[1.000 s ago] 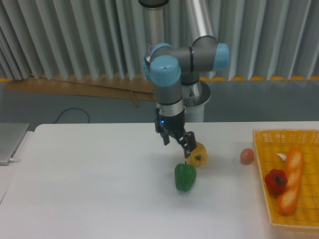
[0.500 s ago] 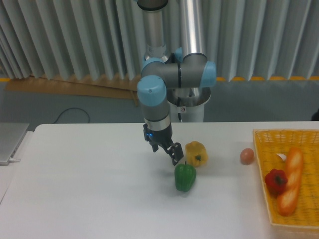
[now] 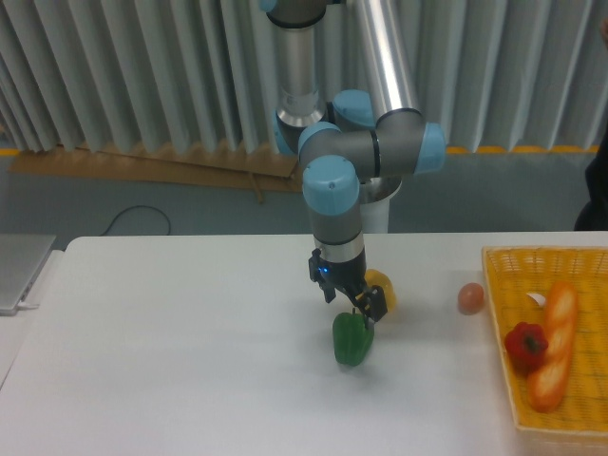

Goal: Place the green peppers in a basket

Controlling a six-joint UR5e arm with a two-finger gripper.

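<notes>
since the earlier frame the arm has swung right and lowered; the gripper (image 3: 363, 309) now sits right over the top of the green pepper (image 3: 352, 340), at its stem. whether the fingers are spread or pinched on the stem, cannot tell, too dark and small. counts: one green pepper, standing on the white table (image 3: 171, 351) near centre, well apart from the basket (image 3: 501, 328). one yellow pepper (image 3: 384, 289) just behind it, partly hidden by the gripper. one egg (image 3: 470, 298) just left of the basket. one basket at right edge, holding one red pepper (image 3: 526, 346) and one bread loaf (image 3: 554, 345). no readable writing or labels.
</notes>
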